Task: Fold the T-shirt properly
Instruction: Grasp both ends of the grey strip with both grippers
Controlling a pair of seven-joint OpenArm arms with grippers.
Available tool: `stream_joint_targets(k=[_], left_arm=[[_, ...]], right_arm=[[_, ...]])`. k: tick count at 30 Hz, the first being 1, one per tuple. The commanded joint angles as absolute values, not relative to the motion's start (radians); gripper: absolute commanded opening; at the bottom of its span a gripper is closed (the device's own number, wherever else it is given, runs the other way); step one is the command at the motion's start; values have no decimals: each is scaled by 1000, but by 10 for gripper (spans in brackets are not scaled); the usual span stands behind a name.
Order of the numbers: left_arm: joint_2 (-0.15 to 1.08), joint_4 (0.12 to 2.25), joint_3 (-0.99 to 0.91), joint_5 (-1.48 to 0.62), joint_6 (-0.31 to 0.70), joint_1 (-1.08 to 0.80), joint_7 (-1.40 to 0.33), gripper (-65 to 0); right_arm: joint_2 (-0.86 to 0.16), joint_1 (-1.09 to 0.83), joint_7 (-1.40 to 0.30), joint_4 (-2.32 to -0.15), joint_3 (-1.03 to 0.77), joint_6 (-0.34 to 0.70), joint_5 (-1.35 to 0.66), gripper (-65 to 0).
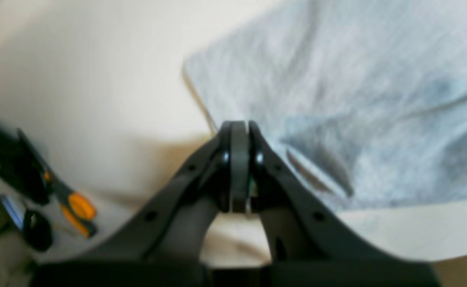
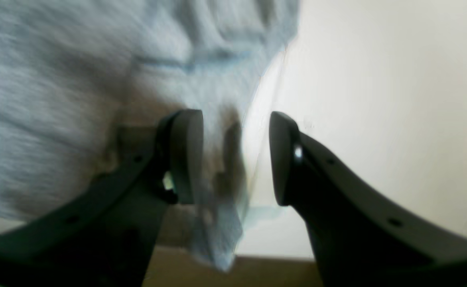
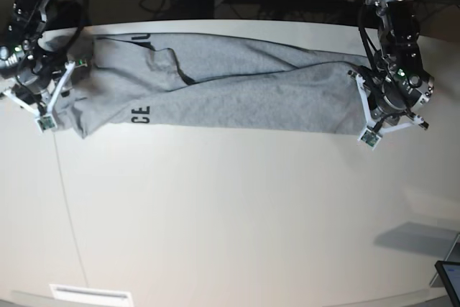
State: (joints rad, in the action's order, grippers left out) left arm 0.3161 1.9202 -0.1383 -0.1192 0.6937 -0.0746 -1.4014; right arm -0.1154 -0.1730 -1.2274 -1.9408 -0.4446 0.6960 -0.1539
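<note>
The table (image 3: 230,235) is big, pale and smooth. Most of it is bare toward the near edge.

The T-shirt (image 3: 237,91) is grey and lies along the far edge of the table. It is folded into a long band that runs almost from the left edge to the right edge. There are soft wrinkles in it. Black letters (image 3: 141,114) show on the cloth near its left end, and more black print peeks out at the far left corner of the band.

The left gripper (image 1: 239,131) is at the right end of the band, by the right edge of the table. Its jaws are pressed tight together. In the left wrist view the tips sit right at the edge of the grey cloth, but the picture is too blurry to tell if any cloth is pinched between them.

The right gripper (image 2: 235,155) is at the left end of the band, by the left edge of the table. Its jaws stand apart. The shirt lies on the table well below them, and the jaws are not squeezing it.

Some small tools with orange handles (image 1: 75,211) lie off past the table edge, seen blurry in the left wrist view.
</note>
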Motion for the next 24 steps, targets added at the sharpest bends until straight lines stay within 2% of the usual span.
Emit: stream_joint_targets(k=[1,6,8,11,14,22,24], left_arm=[[331,1920,-122,-96,698,-68,-1396,-650],[334,1899,-73,-76,698,-111,-1396,-650],[331,1903,-84,-76,698,-125,-1396,-632],[329,1903,-85,-70,698,-143,-1389,-527],[328,1902,-87,-68,698,-154,-1388,-420],[305,1891,-139,-65,698,-160,-1386,-413],[305,1870,-131,-65,698,-153,-1386,-413]], right_arm=[[-125,-165,-1214,-1960,-417,698,-163,-393],[-128,-159,-1214,-1960,-384,698,-163,-386],[-128,-163,-1216,-1960,-381,698,-163,-367],[-128,-166,-1224,-1959,-386,698,-163,-280],[-125,-180,-1224,-1956,-386,698,-163,-258],[-82,-208,-1242,-1903,-387,698,-163,-263],[-73,-203,-1244,-1886,-387,698,-163,-296]])
